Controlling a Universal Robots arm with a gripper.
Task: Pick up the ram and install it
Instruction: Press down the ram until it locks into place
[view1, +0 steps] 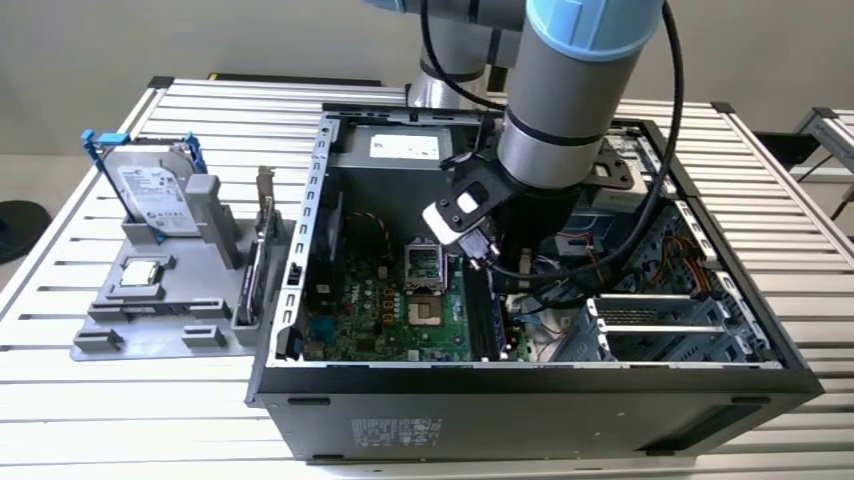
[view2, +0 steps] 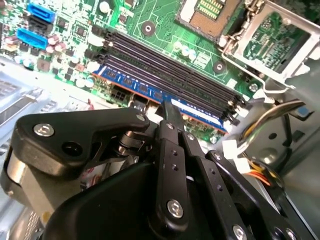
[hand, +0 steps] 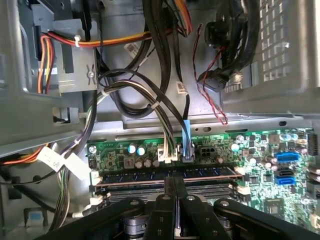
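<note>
My gripper (view2: 172, 112) fingers, pressed together, bear on the ram's (view2: 150, 90) top edge in the outermost motherboard (view2: 150, 20) slot. Seating step underway, I judge; next calls for straight downward pressure.

The robot's grey, blue-capped arm (view1: 567, 90) comes down steeply from above with its wrist bent toward the exterior view's left, and the black tool (view2: 172, 112) at its end points downward, its two slim fingers (hand: 167, 202) drawn together side by side, closed tip to tip.
</note>
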